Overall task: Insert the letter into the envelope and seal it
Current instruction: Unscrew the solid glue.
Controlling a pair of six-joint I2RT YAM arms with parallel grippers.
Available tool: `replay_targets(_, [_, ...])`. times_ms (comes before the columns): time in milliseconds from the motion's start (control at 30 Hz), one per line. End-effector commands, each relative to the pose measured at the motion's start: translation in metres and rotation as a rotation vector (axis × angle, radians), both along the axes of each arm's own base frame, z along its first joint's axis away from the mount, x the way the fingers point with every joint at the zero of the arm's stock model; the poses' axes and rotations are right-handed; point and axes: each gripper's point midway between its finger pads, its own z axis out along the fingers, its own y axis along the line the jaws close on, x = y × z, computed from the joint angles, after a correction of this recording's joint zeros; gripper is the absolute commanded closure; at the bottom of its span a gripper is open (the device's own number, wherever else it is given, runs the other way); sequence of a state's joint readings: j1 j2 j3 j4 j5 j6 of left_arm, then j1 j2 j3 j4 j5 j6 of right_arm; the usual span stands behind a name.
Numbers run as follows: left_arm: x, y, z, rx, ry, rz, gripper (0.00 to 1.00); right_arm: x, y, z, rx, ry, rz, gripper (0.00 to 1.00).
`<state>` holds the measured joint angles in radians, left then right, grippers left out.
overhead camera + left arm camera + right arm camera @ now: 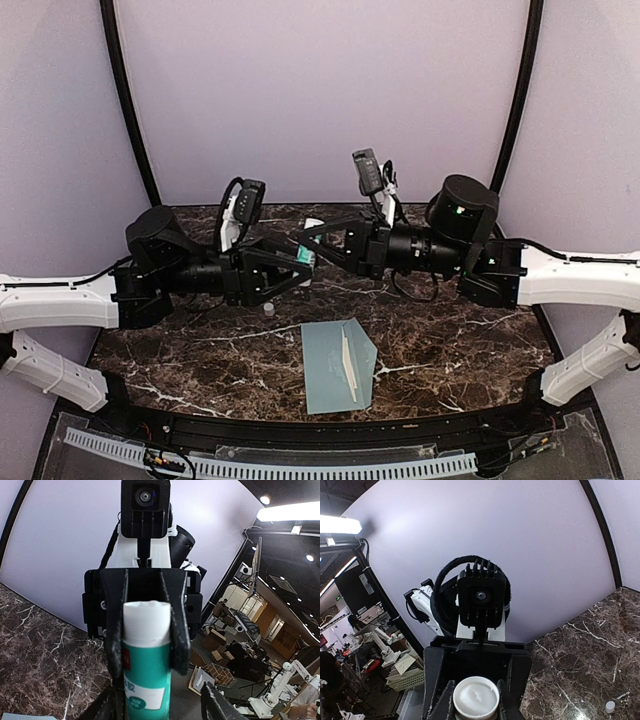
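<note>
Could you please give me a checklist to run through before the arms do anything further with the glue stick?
1. Right hand gripping the glue stick: ok, its fingers press both sides of the white end.
2. Left hand released: ok, its fingers are about half open.
3. Stick uncapped: probably ok, a small white cap lies on the table, and the stick's end looks open.
4. Envelope flat with its flap open: ok.
5. Letter inside the envelope: probably ok, a sheet's edge shows at the opening.
</note>
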<state>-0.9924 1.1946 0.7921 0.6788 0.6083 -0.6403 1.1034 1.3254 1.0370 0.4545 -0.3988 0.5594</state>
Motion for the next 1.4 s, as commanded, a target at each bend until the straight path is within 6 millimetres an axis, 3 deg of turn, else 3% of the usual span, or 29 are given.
replay_targets(0, [-0.009, 0.011, 0.002, 0.001, -0.004, -0.007, 0.49, -0.008, -0.010, 0.021, 0.041, -0.017, 0.024, 0.97])
replay_targets(133, [-0.010, 0.012, 0.000, 0.010, 0.012, -0.012, 0.57, -0.012, -0.011, 0.023, 0.047, -0.006, 0.055, 0.98])
replay_targets(667, [-0.017, -0.005, -0.022, 0.090, 0.062, -0.101, 0.52, -0.009, -0.014, 0.020, 0.038, 0.017, 0.033, 0.99])
replay_targets(767, [-0.016, -0.005, -0.021, 0.081, 0.053, -0.090, 0.59, -0.008, -0.014, 0.019, 0.035, 0.019, 0.028, 0.99])
replay_targets(933, [-0.015, -0.004, -0.016, 0.060, 0.041, -0.080, 0.61, -0.007, -0.013, 0.015, 0.025, 0.024, 0.028, 1.00])
replay_targets(1200, [-0.009, -0.004, -0.019, 0.067, 0.043, -0.047, 0.84, 0.002, -0.012, 0.008, 0.001, 0.028, -0.022, 1.00])
replay_targets(1367, [0.003, -0.003, -0.022, 0.080, 0.045, 0.036, 0.90, 0.014, -0.009, -0.005, -0.051, 0.032, -0.089, 1.00])
